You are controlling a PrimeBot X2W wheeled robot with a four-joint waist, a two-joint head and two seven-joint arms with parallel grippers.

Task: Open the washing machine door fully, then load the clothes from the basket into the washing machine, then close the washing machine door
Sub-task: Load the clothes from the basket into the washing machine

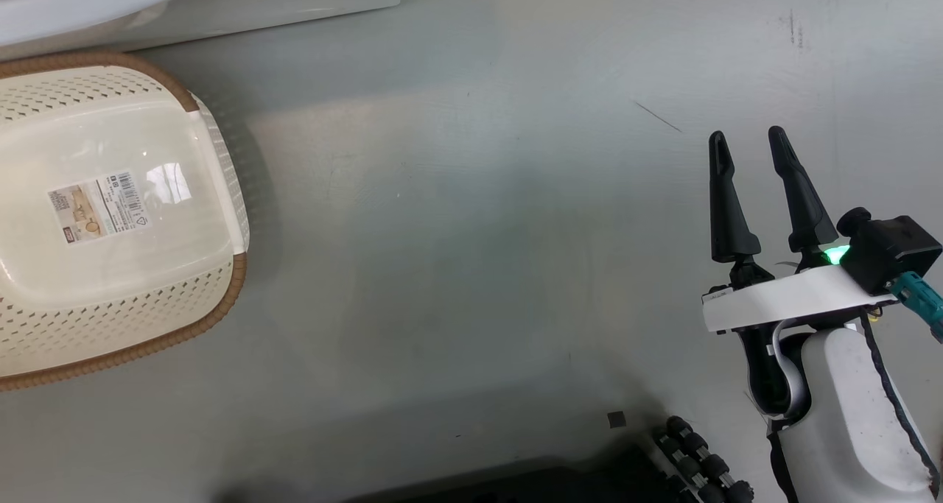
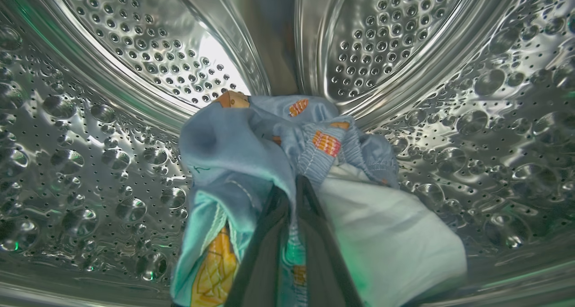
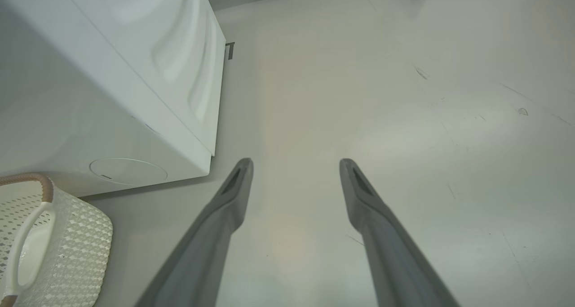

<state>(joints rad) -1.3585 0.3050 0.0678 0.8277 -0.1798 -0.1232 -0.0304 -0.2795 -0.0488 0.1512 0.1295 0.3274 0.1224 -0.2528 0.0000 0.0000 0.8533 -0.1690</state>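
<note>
We sit at loading step: left gripper point(image 2: 295, 183) inside drum point(image 2: 90, 163), jaws pinched on light blue clothes point(image 2: 251, 154); basket point(image 1: 221, 157) on floor point(image 1: 471, 230) looks bare; right gripper point(image 1: 748, 136) idle, jaws wide, holding nothing. Next, we judge: release, withdraw arm, shut door.

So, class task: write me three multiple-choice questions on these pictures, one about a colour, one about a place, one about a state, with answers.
1. The woven-look rim of the cream perforated plastic basket is: A blue, B brown, C black.
2. The light blue printed clothes lie: A in that basket, B on a table, C inside the perforated steel drum.
3. The right claw is: A open and empty, B shut on cloth, C shut on a handle.
Answers: 1 B, a brown band edges it. 2 C, dimpled steel surrounds them, the left claw shut on them. 3 A, its fingers stand apart over grey floor.
</note>
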